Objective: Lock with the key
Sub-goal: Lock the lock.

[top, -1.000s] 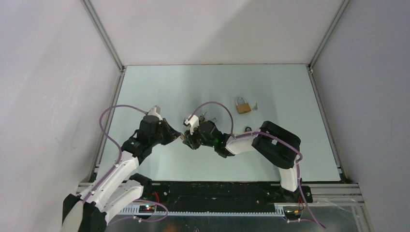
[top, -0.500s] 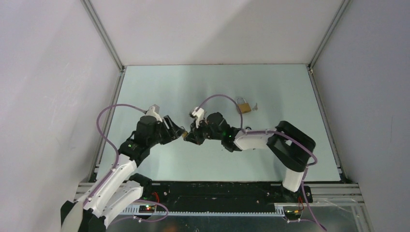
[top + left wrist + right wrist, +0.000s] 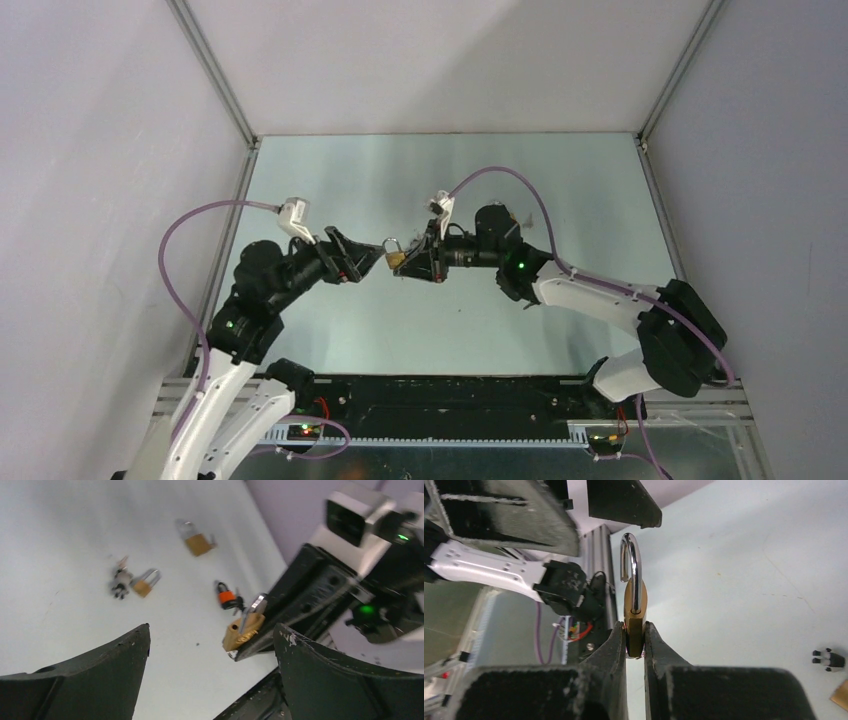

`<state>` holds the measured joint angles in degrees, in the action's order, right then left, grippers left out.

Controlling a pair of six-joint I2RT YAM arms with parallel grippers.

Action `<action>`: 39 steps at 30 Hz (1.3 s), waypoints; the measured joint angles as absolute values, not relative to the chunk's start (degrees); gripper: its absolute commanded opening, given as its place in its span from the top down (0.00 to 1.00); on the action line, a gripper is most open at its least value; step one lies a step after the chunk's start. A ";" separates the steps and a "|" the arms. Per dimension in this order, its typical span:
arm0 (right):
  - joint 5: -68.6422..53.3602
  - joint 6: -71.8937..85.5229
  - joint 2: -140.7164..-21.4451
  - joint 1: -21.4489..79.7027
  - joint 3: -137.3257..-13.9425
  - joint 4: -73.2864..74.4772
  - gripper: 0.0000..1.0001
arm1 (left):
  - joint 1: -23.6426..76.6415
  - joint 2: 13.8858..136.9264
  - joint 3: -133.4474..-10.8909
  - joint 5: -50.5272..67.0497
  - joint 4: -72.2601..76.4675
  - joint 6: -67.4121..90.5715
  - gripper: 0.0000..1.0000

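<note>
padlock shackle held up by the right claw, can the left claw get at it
Probably yes: the left claw is open, facing the shackle of the padlock, with nothing between them.

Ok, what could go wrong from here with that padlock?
1. The right gripper pinches only the lower body of the padlock. A push on the open shackle could twist the padlock or slip it out of the grip.
2. The left gripper is open and very close to the right gripper, so the two could collide.
</note>
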<state>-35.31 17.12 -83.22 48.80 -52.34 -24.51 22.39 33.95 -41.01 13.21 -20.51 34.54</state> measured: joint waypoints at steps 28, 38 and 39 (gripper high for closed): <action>-36.93 45.71 -72.93 47.92 -52.27 -38.65 1.00 | 32.47 40.60 -41.98 28.14 14.96 45.12 0.71; -36.91 44.12 -71.79 47.94 -52.27 -36.95 0.35 | 32.97 40.93 -41.89 27.40 15.79 46.48 1.00; -37.04 43.18 -71.31 48.03 -52.27 -35.94 0.21 | 33.06 40.91 -41.85 27.42 15.73 46.37 1.00</action>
<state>-37.04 43.18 -71.31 48.03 -52.27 -35.94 33.06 40.91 -41.85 27.42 15.73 46.37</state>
